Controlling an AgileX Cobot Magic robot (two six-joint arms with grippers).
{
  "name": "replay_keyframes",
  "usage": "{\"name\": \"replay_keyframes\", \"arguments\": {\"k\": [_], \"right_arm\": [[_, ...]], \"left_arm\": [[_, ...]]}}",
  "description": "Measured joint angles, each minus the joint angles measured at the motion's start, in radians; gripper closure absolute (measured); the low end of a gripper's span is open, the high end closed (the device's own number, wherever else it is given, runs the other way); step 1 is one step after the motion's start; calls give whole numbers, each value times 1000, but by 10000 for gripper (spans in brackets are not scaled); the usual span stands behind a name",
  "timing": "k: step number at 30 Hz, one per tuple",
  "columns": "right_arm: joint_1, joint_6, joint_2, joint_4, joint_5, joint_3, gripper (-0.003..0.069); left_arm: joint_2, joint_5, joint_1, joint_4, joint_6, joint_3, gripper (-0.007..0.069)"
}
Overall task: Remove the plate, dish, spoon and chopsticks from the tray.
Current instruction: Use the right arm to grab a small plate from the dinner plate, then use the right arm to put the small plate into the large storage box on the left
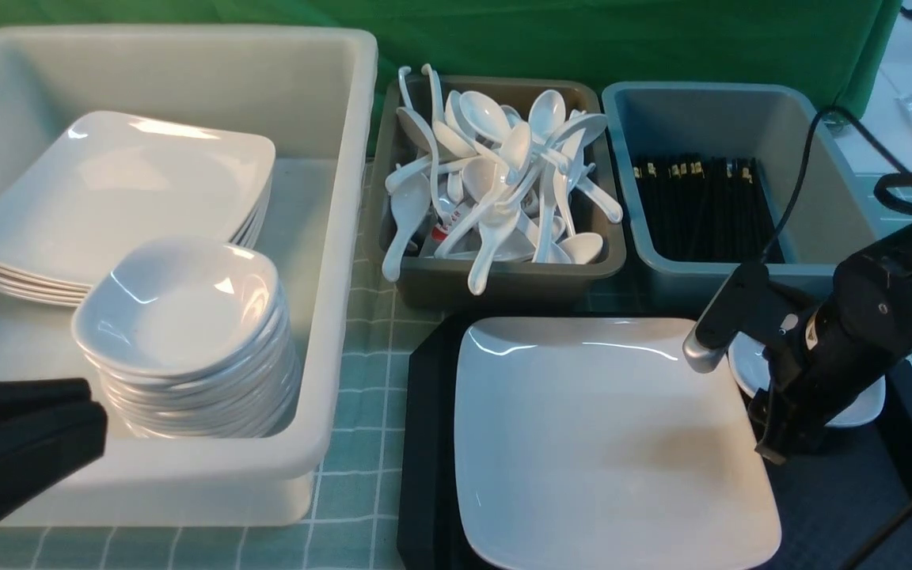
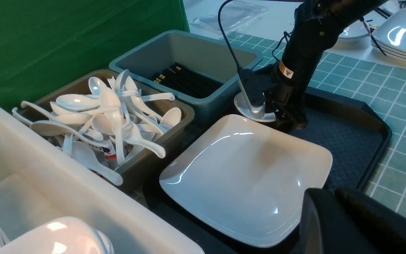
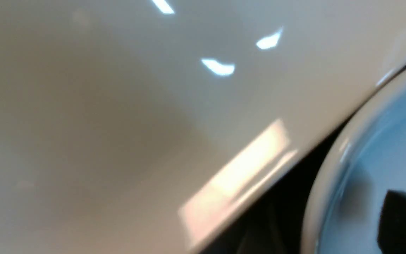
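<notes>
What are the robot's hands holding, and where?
The left gripper is shut, holding nothing. The right gripper is down at the rim of the small dish on the tray, one finger inside it; whether it grips cannot be told.

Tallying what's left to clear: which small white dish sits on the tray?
The single dish on the black tray, by the large plate's far right corner. The other small dishes are stacked in the white tub.
</notes>
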Motion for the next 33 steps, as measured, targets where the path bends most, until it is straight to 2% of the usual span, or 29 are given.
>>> {"name": "replay_keyframes", "arguments": {"k": [6,9,11,12,16,18,21,22,23,25,28,31,33], "right_arm": [[0,0,16,-1,6,-10,209],[0,0,21,-4,1,-12,309],[2,0,23,-2,8,-12,432],[4,-4,23,-5,9,-12,459],[32,19,16,-39,44,-15,457],[66,62,-13,-42,117,-12,462],[141,133,-91,-31,234,-6,533],[187,182,-150,-22,284,-6,580],[236,238,-211,-9,338,-15,599],[273,273,-254,-3,365,-32,599],[407,347,-364,2,418,-153,600],[506,353,-383,-1,426,-285,600],[611,312,-355,-1,396,-391,600]], "left_arm": [[0,38,0,0,0,0,608],[0,53,0,0,0,0,608],[0,54,0,0,0,0,608],[0,54,0,0,0,0,608],[0,54,0,1,0,0,608],[0,54,0,6,1,0,608],[0,54,0,7,1,0,608],[0,51,0,8,1,0,608],[0,49,0,13,5,0,608],[0,45,0,22,7,0,608],[0,43,0,33,8,0,608],[-1,42,0,61,-11,0,608],[-15,42,0,153,-97,0,608]]}}
